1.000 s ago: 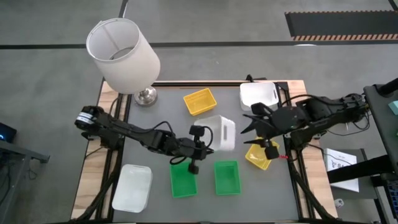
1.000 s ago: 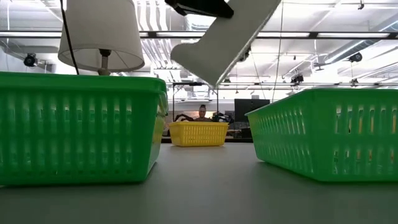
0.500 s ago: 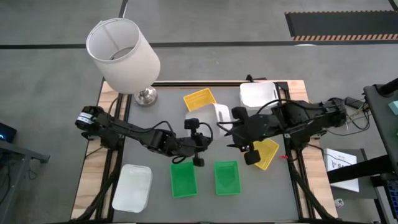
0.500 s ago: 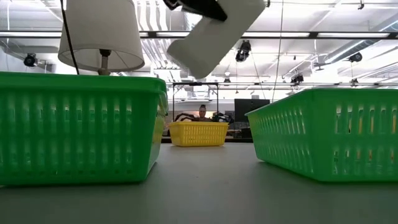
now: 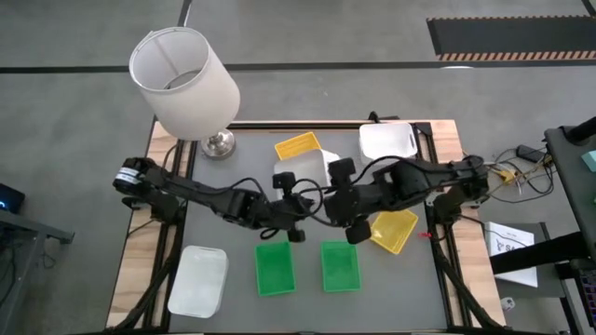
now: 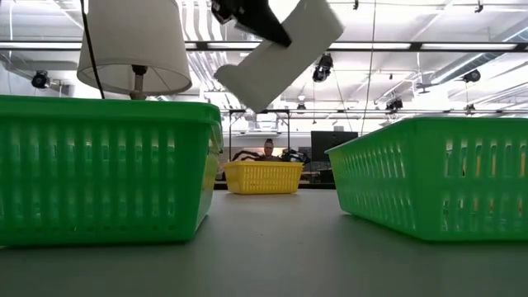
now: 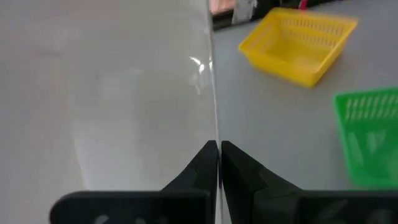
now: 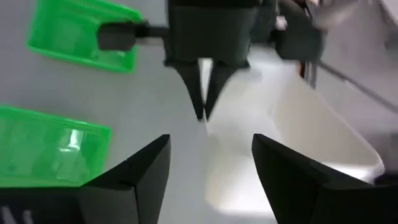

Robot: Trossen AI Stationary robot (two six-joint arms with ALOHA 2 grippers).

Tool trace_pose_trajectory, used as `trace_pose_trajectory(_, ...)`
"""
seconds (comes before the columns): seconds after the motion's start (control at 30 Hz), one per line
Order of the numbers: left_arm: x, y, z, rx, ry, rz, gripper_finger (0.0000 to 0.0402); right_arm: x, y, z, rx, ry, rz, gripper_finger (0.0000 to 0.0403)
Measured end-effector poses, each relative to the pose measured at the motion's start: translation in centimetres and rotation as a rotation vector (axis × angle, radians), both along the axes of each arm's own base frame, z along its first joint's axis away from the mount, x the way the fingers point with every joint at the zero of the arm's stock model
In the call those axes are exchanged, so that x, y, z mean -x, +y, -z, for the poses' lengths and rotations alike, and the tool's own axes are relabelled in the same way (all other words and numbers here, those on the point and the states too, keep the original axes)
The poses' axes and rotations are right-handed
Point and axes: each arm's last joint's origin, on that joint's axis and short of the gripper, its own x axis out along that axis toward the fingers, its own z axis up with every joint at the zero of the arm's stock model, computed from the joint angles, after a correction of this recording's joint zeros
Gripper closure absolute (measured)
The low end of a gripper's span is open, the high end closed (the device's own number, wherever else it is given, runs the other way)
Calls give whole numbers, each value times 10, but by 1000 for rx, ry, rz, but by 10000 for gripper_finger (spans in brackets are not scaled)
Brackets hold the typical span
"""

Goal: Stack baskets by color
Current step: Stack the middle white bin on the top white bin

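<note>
White basket hangs by its rim in the left tool's pinch, right tool wide beside it

white basket lifted, tilted | green baskets side by side

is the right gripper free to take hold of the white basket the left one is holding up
Probably yes: the right gripper is open, facing the white basket that the left gripper pinches by its rim, with nothing between.
</note>
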Motion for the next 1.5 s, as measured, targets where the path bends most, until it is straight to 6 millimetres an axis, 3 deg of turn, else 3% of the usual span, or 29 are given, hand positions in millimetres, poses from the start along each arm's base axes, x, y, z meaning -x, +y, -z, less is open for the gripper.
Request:
trace_pose_trajectory(0.13,6,9,9,-4,112,-32,401,3,-2,6,1,61,67,185)
trace_pose_trajectory(0.33,18,11,25,76,283,-18,401,24,-7,-3,-90,68,181,198)
trace_pose_trajectory(0.6,10,13,45,180,357,65,402,70,-8,1,-227,90,263,202)
trace_pose_trajectory(0.77,-13,22,58,252,283,110,402,87,-6,22,-301,-7,265,202)
trace_pose_trajectory(1.0,-37,35,86,251,263,111,402,102,-10,68,-331,-63,247,202)
trace_pose_trajectory(1.5,-50,52,87,275,140,101,390,114,-15,148,-402,-116,307,202)
